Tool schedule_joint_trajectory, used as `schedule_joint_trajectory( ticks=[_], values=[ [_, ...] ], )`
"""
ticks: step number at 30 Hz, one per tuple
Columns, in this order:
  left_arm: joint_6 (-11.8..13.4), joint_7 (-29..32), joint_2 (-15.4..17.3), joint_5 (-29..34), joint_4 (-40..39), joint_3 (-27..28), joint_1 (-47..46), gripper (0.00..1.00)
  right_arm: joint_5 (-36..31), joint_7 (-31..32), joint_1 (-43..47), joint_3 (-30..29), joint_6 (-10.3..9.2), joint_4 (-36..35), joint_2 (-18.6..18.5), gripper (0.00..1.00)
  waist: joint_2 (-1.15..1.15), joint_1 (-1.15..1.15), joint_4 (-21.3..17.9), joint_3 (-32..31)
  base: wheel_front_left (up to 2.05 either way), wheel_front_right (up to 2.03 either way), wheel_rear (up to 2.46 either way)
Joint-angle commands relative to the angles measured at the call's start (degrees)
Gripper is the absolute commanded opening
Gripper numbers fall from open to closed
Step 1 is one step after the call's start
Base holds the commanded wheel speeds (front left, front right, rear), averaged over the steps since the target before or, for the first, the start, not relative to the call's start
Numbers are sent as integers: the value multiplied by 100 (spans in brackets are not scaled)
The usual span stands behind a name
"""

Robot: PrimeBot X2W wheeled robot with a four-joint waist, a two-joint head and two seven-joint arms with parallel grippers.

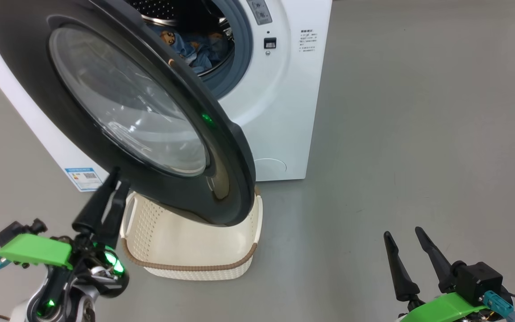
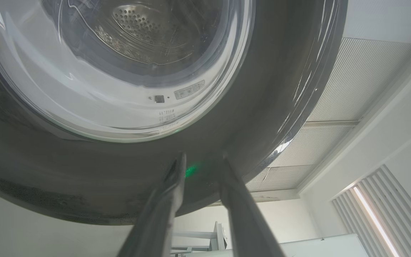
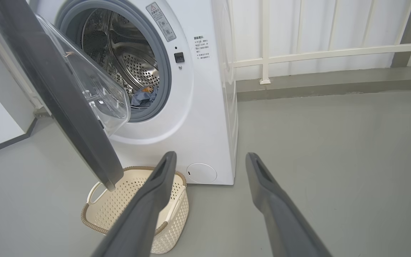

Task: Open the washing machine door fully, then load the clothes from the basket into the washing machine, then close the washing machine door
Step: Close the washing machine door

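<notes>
Left claw (image 1: 120, 176) sits at the lower-left edge of the washing machine door (image 1: 128, 103). Its fingers (image 2: 170, 192) are parted with a clear gap in the left wrist view and nothing between them. The tips look just at the glossy black rim, contact I can't confirm. Risk one: that rim is slick and curved, so a push from two narrow tips may skid off sideways and leave the door half-swung. The door hangs partway open, its bottom edge over the basket (image 1: 181, 237), which stands on the floor against the machine front and looks empty. Risk two: clearance between the door edge and the basket's brown rim can't be judged from here; if tight, the closing swing snags the basket, shoves it or stops short of the latch. Clothes (image 1: 195, 47) are inside the drum, blue fabric bunched low near the front, close to the rubber ring (image 1: 239, 62). Risk three: a fold over that ring gets pinched and the door won't latch on the washing machine (image 1: 280, 103). Right claw (image 1: 403, 231) hangs wide open and empty over the floor, well apart from everything, no hazard there.
</notes>
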Motion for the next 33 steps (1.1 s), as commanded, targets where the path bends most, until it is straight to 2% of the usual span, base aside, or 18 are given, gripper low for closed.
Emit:
schedule_joint_trajectory(
  ticks=[1, 5, 10, 14, 19, 23, 27, 33],
  values=[
    [-40, -16, 109, 22, -181, 197, -46, 100, -43, -70, -20, 146, 10, -151, -7, 100, 0, 0, 2, -2, 0, 0, 0],
    [-40, -283, 110, 363, -313, 264, 9, 100, -50, -70, -2, 148, 10, -157, -7, 100, 0, 0, 5, -29, 0, 0, 0],
    [-40, -1016, 332, 1620, -649, 1, 108, 100, -88, -70, -3, 156, 10, -210, -7, 100, 0, 0, -9, -26, 0, 0, 0],
    [-41, -1879, 752, 2583, -914, -628, 247, 100, -130, -70, -12, 158, 10, -301, -7, 100, 0, 0, -30, -4, 0, 0, 0],
    [-41, -3284, 1361, 3532, -739, -1302, 317, 100, -165, -70, 8, 156, 10, -329, -7, 100, 0, 0, -36, -4, 0, 0, 0],
    [-41, -3671, 1760, 4621, -452, -1627, 299, 100, -162, -70, 30, 143, 10, -342, -7, 100, 0, 0, -36, -7, 0, 0, 0],
    [-41, -3689, 1492, 5807, -456, -1053, 389, 100, -172, -70, 55, 132, 10, -366, -7, 100, 0, 0, -14, -4, 0, 0, 0],
    [-12, -3691, 1163, 7679, -722, -625, 768, 100, -167, -70, 65, 136, 10, -380, -7, 100, 0, 0, -21, -15, 0, 0, 0]
  ],
)
